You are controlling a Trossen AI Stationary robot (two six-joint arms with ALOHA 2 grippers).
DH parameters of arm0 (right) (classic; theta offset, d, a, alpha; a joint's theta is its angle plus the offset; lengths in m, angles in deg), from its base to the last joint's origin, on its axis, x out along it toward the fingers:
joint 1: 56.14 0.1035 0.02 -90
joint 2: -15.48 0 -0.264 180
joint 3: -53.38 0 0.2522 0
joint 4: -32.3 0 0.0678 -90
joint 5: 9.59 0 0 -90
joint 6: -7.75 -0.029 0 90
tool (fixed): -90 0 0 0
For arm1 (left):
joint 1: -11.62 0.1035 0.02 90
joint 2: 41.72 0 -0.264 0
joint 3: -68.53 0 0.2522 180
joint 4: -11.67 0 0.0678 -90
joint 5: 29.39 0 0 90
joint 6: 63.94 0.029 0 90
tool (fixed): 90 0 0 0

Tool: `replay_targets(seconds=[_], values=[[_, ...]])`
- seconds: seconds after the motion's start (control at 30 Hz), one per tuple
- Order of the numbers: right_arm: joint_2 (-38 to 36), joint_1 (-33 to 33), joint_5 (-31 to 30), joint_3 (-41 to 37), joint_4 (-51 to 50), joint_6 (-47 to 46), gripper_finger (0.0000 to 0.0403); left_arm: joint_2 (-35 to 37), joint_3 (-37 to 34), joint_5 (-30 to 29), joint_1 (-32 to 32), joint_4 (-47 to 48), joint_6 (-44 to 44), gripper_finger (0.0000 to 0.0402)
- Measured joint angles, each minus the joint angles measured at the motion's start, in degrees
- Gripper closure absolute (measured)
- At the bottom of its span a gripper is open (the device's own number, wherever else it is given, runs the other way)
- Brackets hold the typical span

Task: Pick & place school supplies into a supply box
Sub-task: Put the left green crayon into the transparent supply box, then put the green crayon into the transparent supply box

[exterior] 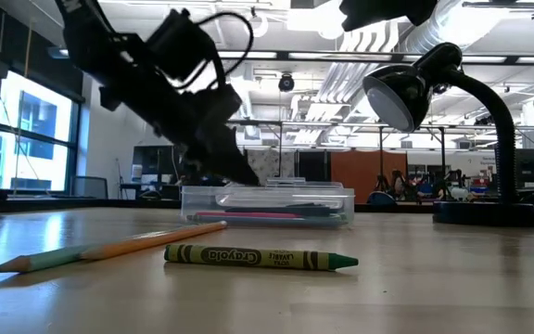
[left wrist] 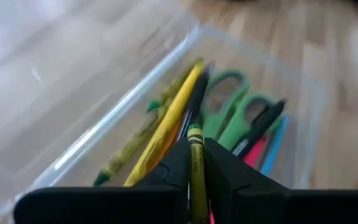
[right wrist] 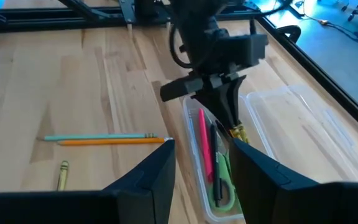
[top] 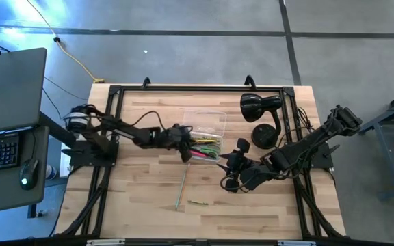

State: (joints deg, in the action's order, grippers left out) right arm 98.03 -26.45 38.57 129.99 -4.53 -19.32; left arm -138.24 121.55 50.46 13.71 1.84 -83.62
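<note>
Two arms meet near the supply box (top: pixel 207 137) on the worktop (top: pixel 142 198). The left gripper (left wrist: pixel 196 163) hangs over the box's near end, clamped on an olive-green crayon (left wrist: pixel 197 174); the crayon's long axis runs along the fingers, and its lower part is hidden between them. Inside the box, a yellow pencil (left wrist: pixel 166 124), green-handled scissors (left wrist: pixel 229 112), a black pen (left wrist: pixel 260 124) and a pink pencil (right wrist: pixel 202 146) lie lengthwise, partly covering one another. The right gripper (right wrist: pixel 201 168) waits beside the box, fingers apart and empty. Left on the worktop, a green crayon (exterior: pixel 260 257) lies apart from an orange pencil (right wrist: pixel 110 142) and a pale green pencil (right wrist: pixel 95 136) lying side by side. A black desk lamp (top: pixel 262 113) stands to the right of the box.
</note>
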Motion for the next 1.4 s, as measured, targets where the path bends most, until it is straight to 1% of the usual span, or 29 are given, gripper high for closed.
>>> replay_targets(seconds=[0.17,0.33,0.47,0.57,0.63,0.77,0.8,0.87,1.0,1.07,1.17,1.23,1.4], values=[[0.0,-0.04,-0.15,0.0,0.42,-0.27,0.0272,-2.3,-0.05,1.8,1.03,-2.53,0.16,0.0297],[0.73,-0.06,0.66,0.0,0.34,-4.02,0.0272,-3.18,0.06,3.22,0.83,-6.81,2.76,0.0276],[4.31,0.78,5.59,0.0,2.43,-4.06,0.0272,-1.18,0.04,3.26,0.92,-7.89,2.78,0.0269],[9.26,1.65,10.31,0.0,8.24,-3.6,0.0272,1.3,0.63,3.38,0.91,-8.62,2.78,0.0272],[13.73,2.13,12.9,0.04,13.85,-2.17,0.0272,3.07,1.18,4.52,0.91,-8.17,2.76,0.0276],[23.01,2.79,16.43,0.04,27.06,0.28,0.0272,6.98,3.42,8.49,0.91,-7.91,2.75,0.0284],[24.95,2.99,16.42,0.04,30.45,0.83,0.0272,7.88,3.6,9.59,0.91,-7.55,2.75,0.0286],[28.21,3.5,14.55,0.07,35.68,1.46,0.0272,9.67,4.09,11.18,0.91,-7.35,2.73,0.0289],[33.01,4.43,8.99,0.07,39.24,1.62,0.0272,14.11,4.34,13.51,0.9,-7.58,2.73,0.0291],[35.01,4.61,9.18,0.07,40.58,1.62,0.0272,15.87,4.34,14.35,0.91,-7.25,2.73,0.029],[38.09,4.84,11.85,0.09,43.51,0.22,0.0272,18.62,4.35,15.16,0.89,-7.12,2.73,0.0289],[40.01,4.87,12.48,0.09,45.24,-1.01,0.0272,20.24,4.34,15.22,0.89,-6.12,2.73,0.0289],[42.92,4.94,9.23,0.25,47.79,-0.95,0.0272,22.22,4.31,15.22,0.89,-5.75,2.73,0.0289]])
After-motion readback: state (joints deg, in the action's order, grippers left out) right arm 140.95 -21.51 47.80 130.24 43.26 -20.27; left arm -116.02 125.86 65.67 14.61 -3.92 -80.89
